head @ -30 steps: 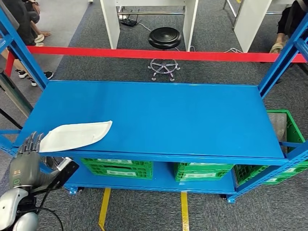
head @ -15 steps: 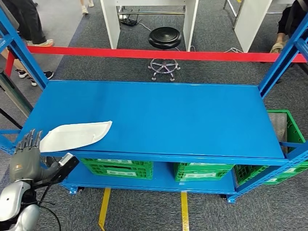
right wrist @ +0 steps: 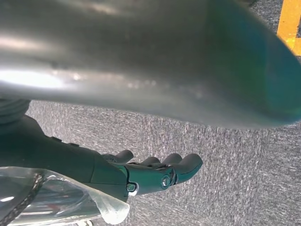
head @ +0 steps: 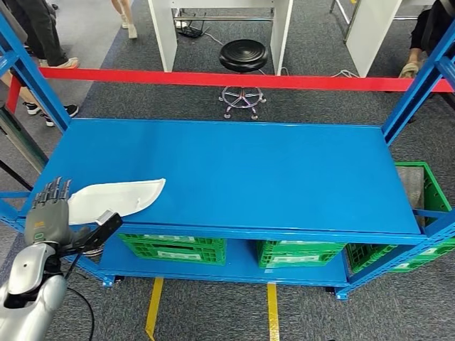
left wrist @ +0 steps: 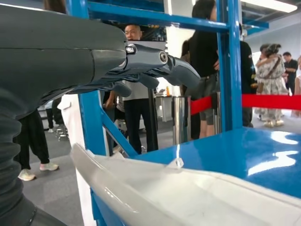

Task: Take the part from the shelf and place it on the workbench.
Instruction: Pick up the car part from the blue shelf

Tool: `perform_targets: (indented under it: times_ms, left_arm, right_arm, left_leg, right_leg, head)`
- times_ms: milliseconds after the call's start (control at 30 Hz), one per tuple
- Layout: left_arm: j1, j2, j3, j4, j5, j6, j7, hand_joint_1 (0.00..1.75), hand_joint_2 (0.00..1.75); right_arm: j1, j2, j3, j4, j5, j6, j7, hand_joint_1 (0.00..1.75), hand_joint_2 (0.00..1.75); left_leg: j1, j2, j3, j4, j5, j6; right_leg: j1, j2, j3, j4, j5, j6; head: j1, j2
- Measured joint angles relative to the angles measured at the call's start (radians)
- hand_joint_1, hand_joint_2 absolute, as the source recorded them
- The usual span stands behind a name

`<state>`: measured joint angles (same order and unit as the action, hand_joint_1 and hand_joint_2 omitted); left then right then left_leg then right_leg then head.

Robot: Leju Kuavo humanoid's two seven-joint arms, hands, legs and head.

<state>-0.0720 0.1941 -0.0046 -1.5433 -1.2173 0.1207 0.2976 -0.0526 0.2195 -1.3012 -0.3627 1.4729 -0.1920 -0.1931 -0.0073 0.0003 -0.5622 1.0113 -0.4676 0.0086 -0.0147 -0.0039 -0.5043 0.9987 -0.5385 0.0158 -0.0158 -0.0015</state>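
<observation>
the long white curved plastic part lies flat near the front edge of the blue metal shelf, at the lower left of the head view, its pointed end aimed toward the middle of the deck. the left hand sits at the part's blunt end, at the shelf's front corner, fingers stretched out and apart, holding nothing; whether the fingertips touch the part i cannot tell. in the left wrist view the fingers hang straight above the part's pale rim, with a gap between.

judged from this, the step is the reach before the grasp. done well, the hand would settle over the blunt end, thumb under the overhanging rim and fingers on top, closing squarely so the long piece does not swing or slide.

the right hand hangs over grey carpet, fingers extended, side by side, with nothing in them.
</observation>
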Motion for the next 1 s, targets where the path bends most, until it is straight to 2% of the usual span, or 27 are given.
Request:
perform_targets:
  times_ms: [367,400,500,533,667,1000]
  left_arm:
    - [-0.061,0.000,-0.014,0.080,-0.001,-0.014,0.000,0.00,1.75]
    - [-0.069,0.000,-0.016,0.090,-0.001,-0.017,-0.001,0.07,1.75]
    - [-0.100,0.000,-0.024,0.129,0.001,-0.029,-0.005,1.35,1.75]
    - [-0.111,0.000,-0.027,0.144,0.002,-0.032,-0.008,1.71,1.75]
    - [-0.139,-0.003,-0.040,0.188,0.018,-0.032,-0.026,1.75,1.75]
    - [-0.142,-0.009,-0.053,0.200,0.051,-0.028,-0.043,1.75,1.75]
  right_arm:
    - [-0.001,-0.009,0.007,0.019,0.000,-0.007,0.004,0.00,0.00]
    - [-0.002,-0.010,0.007,0.021,0.001,-0.008,0.005,0.00,0.00]
    - [-0.003,-0.015,0.009,0.029,0.002,-0.009,0.008,0.00,0.00]
    - [-0.003,-0.017,0.011,0.031,0.002,-0.009,0.008,0.00,0.00]
    - [-0.006,-0.025,0.014,0.042,0.001,-0.010,0.009,0.00,0.00]
    - [-0.005,-0.029,0.024,0.049,0.000,-0.010,0.012,0.00,0.00]
  left_leg:
    - [0.000,0.000,0.000,0.000,0.000,0.000]
    - [0.000,0.000,0.000,0.000,0.000,0.000]
    - [0.000,0.000,0.000,0.000,0.000,0.000]
    - [0.000,0.000,0.000,0.000,0.000,0.000]
    - [0.000,0.000,0.000,0.000,0.000,0.000]
    - [0.000,0.000,0.000,0.000,0.000,0.000]
  right_leg:
    - [0.000,0.000,0.000,0.000,0.000,0.000]
    - [0.000,0.000,0.000,0.000,0.000,0.000]
    - [0.000,0.000,0.000,0.000,0.000,0.000]
    - [0.000,0.000,0.000,0.000,0.000,0.000]
    - [0.000,0.000,0.000,0.000,0.000,0.000]
    - [0.000,0.001,0.000,0.000,0.000,0.000]
  head:
    - [0.000,0.000]
    - [0.000,0.000]
    - [0.000,0.000]
    - [0.000,0.000]
    - [0.000,0.000]
    - [0.000,0.000]
